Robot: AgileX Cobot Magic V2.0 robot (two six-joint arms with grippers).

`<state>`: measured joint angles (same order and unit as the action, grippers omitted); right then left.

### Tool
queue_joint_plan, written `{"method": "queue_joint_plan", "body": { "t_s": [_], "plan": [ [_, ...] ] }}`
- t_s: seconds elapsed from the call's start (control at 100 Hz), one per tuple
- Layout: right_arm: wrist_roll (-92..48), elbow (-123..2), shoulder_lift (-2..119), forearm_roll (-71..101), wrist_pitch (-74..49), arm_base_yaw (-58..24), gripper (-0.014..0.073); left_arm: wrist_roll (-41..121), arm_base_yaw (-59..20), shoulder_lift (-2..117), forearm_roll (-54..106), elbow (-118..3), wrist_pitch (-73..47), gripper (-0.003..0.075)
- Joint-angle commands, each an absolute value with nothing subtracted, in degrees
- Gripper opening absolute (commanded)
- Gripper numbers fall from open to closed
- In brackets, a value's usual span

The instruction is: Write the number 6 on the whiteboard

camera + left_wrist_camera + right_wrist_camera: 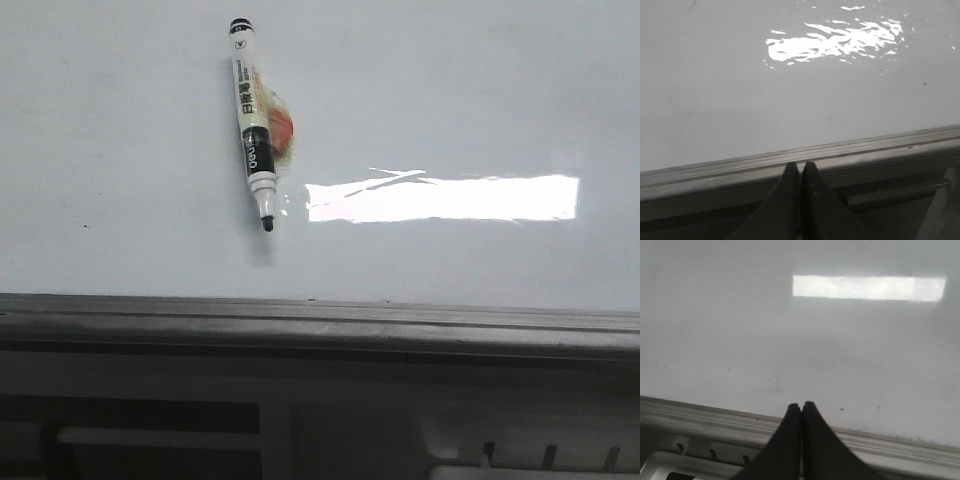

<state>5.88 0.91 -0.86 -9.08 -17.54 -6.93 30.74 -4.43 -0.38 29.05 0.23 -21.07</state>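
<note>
Both tools — left tool (801, 172) and right tool (801, 412) — pinched closed, empty, over the whiteboard's (450, 100) rail (320, 325); pen (252, 125) lies beyond.

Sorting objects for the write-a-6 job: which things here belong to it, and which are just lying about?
For the job:
- whiteboard, no 6 drawn yet
- marker pen, uncapped, lying on the board
- left end effector and right end effector, both shut, empty

Lying about:
- nothing on the board; the orange object is taped to the pen
</note>
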Motion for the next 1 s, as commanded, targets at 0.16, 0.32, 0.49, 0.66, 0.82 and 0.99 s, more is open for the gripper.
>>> {"method": "queue_joint_plan", "body": {
  "t_s": [0.16,0.32,0.49,0.66,0.82,0.99],
  "plan": [
    [5.71,2.28,-1.69,-9.87,-15.61,-6.94,-0.0064,30.05,-4.87,-1.98,29.63,2.77,-18.88,-0.0019],
    [5.71,2.28,-1.69,-9.87,-15.61,-6.94,-0.0064,30.05,-4.87,-1.98,29.63,2.77,-18.88,-0.0019],
    [5.71,2.28,-1.69,-9.87,-15.61,-6.94,-0.0064,30.05,-4.87,-1.98,29.63,2.77,-18.88,-0.0019],
    [5.71,2.28,-1.69,-9.87,-15.61,-6.94,-0.0064,30.05,-4.87,-1.98,29.63,2.77,-18.88,-0.0019],
    [5.71,2.28,-1.69,-9.87,-14.52,-6.94,-0.0064,30.05,-4.87,-1.98,27.41,2.77,-16.75,-0.0019],
    [5.71,2.28,-1.69,-9.87,-10.37,-6.94,-0.0064,30.05,-4.87,-1.98,23.84,2.77,-12.87,-0.0019]
  ]
}}
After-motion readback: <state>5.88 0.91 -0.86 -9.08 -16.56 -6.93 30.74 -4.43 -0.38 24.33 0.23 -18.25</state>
